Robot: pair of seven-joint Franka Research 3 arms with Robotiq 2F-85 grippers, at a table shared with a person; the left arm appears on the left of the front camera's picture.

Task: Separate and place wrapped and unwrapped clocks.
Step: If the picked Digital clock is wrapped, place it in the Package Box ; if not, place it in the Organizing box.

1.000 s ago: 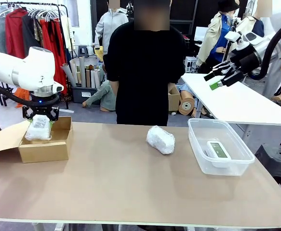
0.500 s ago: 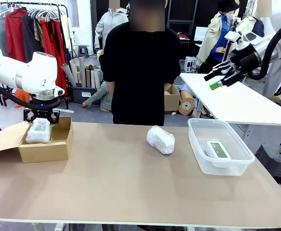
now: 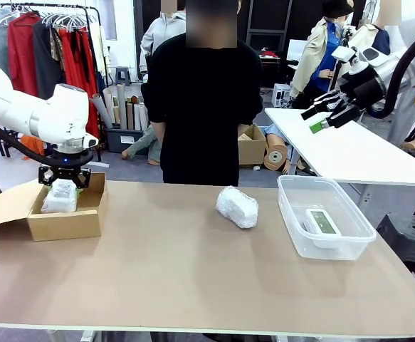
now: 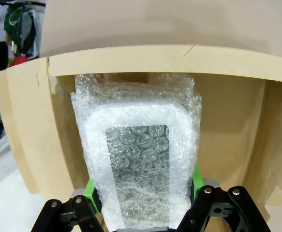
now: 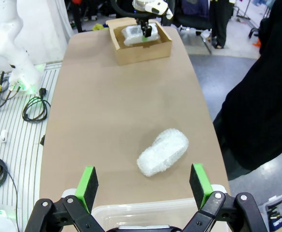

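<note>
Front view: the table [image 3: 193, 278] spans the picture, with a person [image 3: 200, 107] standing at its twelve o'clock edge. The cardboard box [image 3: 68, 226] sits at nine o'clock and the plastic tub [image 3: 356, 246] at three o'clock.

The change is at the box. Over the last second the left gripper [image 3: 62, 189] has come down and drifted slightly toward three o'clock. The flat bundle [image 3: 60, 199] it carries now sits lower between the box walls than it did a second ago. I judge this wrapped item is about to be set down, with little left but the release.

In the left wrist view the green pads [image 4: 91, 193] press on both sides of the flat bundle [image 4: 138, 154]. The fingers are at a middling width and hold it inside the cardboard box [image 4: 155, 58]. I cannot tell whether it touches the floor of the box.

The person has shifted a little toward nine o'clock. The round bundle [image 3: 237, 206] has not moved. It lies near the table's middle, toward one o'clock, apart from the tub, and I judge it is next for the box. The clock [image 3: 322, 221] lies in the tub as before, so the unwrapped side looks settled.

The right gripper [image 3: 312, 120] hangs high at two o'clock, unmoved. Its fingers are spread wide with nothing between them.
</note>
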